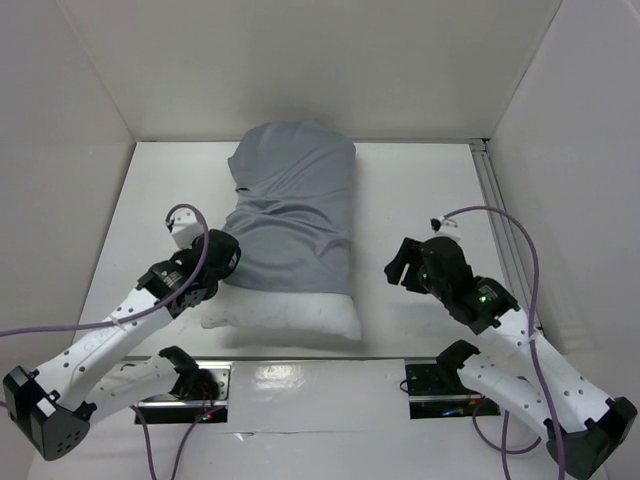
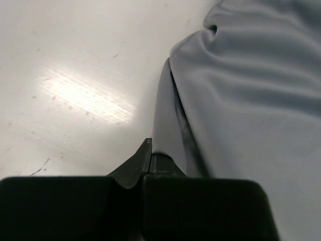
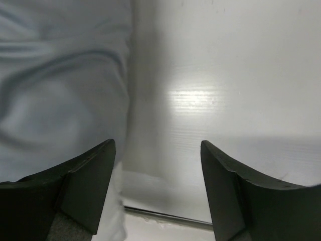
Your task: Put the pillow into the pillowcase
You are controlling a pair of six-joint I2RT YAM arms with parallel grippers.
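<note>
Pillowcase partly over pillow; hem pull in hand.
The left gripper (image 1: 222, 255) is clamped on a fold of the pillowcase (image 1: 295, 215) at its left hem. The pillow (image 1: 290, 315) lies just right of that gripper, its near end bare. The right gripper (image 1: 400, 265) stands open and empty, with the pillowcase edge just to its left. Judged next: the right gripper seizes that hem, then both draw it toward the bases.

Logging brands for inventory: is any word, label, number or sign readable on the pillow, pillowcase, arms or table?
No text can be read anywhere. The pillowcase is plain grey, the pillow plain white with no tag showing, the table unprinted; the left arm and right arm show no legible marking.
</note>
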